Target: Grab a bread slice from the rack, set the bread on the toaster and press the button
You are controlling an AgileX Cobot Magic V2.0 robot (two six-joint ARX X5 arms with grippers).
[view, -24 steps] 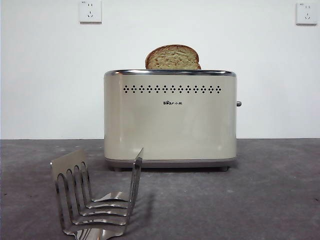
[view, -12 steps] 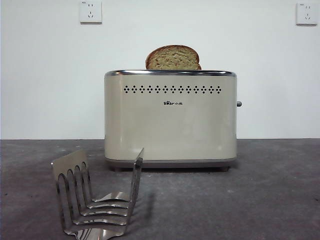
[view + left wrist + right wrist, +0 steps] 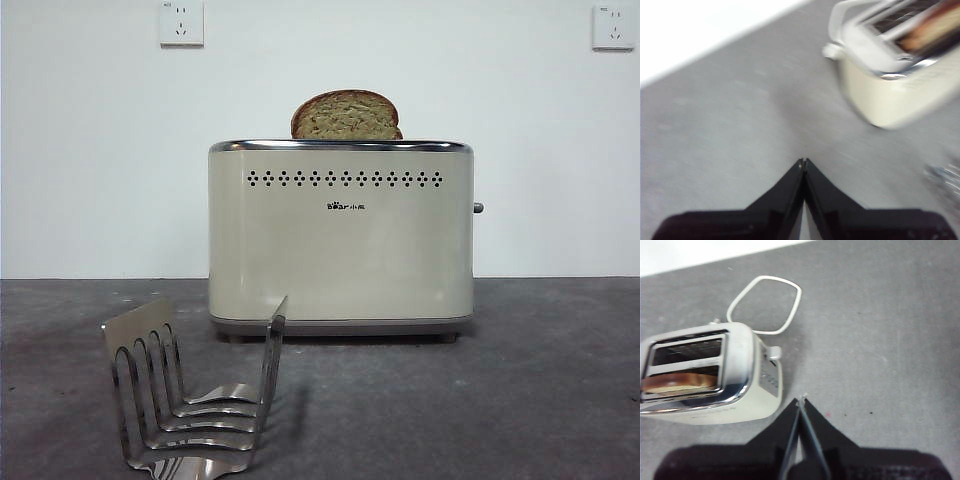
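The slice of bread (image 3: 346, 115) is sitting in the toaster (image 3: 340, 250); your right claw (image 3: 801, 401), jaws together, is hovering beside its button (image 3: 773, 353). Misjudging the approach risks shoving the toaster.

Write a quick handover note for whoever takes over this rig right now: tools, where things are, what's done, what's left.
Left tool: shut, holding nothing, above bare table beside the toaster.
Right tool: shut, holding nothing, above the table near the toaster's lever end.
Bread: standing in one toaster slot, its top sticking out.
Rack: in front of the toaster, no slices in it.
Done: bread moved from rack to toaster.
Left: press the button; the bread still rides high, so it looks unpressed.
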